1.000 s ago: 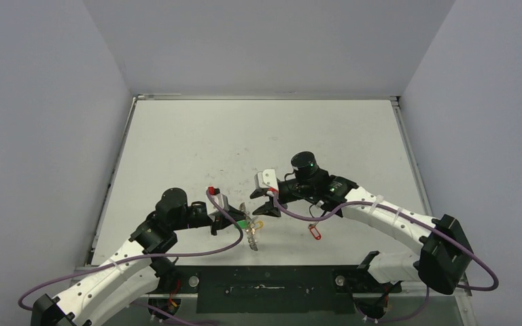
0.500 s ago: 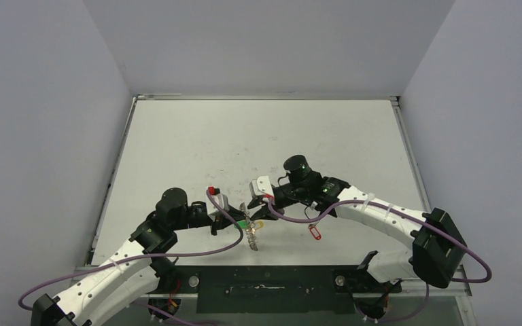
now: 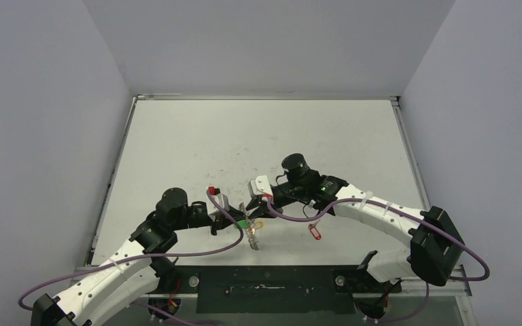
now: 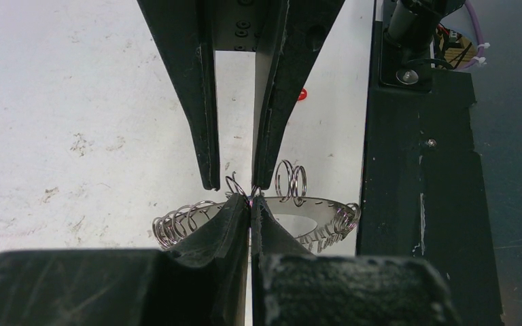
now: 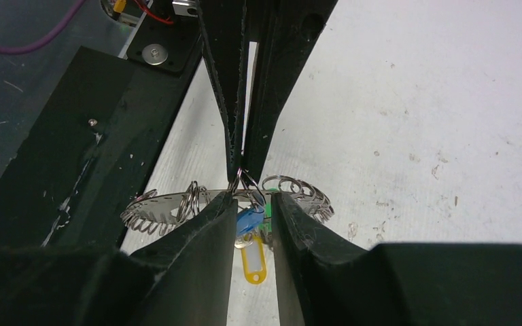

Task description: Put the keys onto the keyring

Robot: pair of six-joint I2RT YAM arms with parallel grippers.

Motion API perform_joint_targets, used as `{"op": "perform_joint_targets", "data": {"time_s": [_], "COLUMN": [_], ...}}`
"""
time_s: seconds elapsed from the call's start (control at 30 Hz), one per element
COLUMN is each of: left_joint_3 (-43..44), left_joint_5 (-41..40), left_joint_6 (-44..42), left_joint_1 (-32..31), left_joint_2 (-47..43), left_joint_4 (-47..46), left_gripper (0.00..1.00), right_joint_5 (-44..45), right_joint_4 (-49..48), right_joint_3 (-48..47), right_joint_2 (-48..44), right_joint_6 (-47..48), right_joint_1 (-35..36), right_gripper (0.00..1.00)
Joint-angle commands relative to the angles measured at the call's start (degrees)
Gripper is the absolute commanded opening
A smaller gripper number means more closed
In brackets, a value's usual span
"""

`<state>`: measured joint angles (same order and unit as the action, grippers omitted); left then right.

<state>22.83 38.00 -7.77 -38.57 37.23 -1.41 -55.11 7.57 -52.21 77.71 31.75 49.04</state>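
Risk: well above the near part of the table, my left gripper is pinched shut on the rim of the keyring. My right gripper faces it tip to tip, jaws at a narrow gap with the blue-tagged key hanging between them, unclamped as far as I can see. If those jaws close off-line, they may snag a wire loop, twist the ring out of the left grip or miss the key. Obstructions: the yellow tag and green tag crowd the same spot, and the red-tagged key lies apart on the table to the right.
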Motion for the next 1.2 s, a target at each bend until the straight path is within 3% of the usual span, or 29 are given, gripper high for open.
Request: {"op": "perform_joint_targets", "data": {"time_s": [0.0, 0.27, 0.6, 0.67, 0.93, 1.03, 1.17], "left_joint_3": [2.1, 2.0, 2.5, 3.0, 3.9, 4.2, 5.2], "left_joint_5": [1.5, 1.6, 0.0, -0.8, -6.0, -6.7, -7.4], "left_joint_6": [-0.1, -0.1, -0.9, -1.8, -3.2, -3.3, -3.3], "left_joint_1": [-0.3, -0.3, -0.3, -0.2, -0.2, -0.3, -0.2], "left_joint_2": [-0.6, -0.6, -1.8, -2.7, -8.3, -9.2, -7.9], "left_joint_4": [-4.2, -4.2, -1.8, 0.2, 7.1, 7.5, 7.3], "left_gripper": [0.00, 0.00, 0.00, 0.05, 0.43, 0.45, 0.37], "right_joint_5": [-3.6, -4.9, -0.9, 0.2, 5.1, 5.9, 6.3], "right_joint_4": [-2.3, 1.6, 4.4, 5.2, 5.0, 4.6, 4.7], "right_joint_3": [-2.6, -4.4, -6.0, -6.5, -5.7, -5.6, -6.1], "right_joint_2": [1.0, 1.4, 0.4, 0.1, -3.3, -4.1, -4.5], "right_joint_6": [1.4, 3.5, -0.9, -2.2, -5.7, -6.7, -6.8], "right_joint_1": [0.7, 0.7, 0.5, 0.3, -0.2, -0.5, -0.6], "right_gripper": [0.24, 0.00, 0.00, 0.00, 0.00, 0.00, 0.00]}}
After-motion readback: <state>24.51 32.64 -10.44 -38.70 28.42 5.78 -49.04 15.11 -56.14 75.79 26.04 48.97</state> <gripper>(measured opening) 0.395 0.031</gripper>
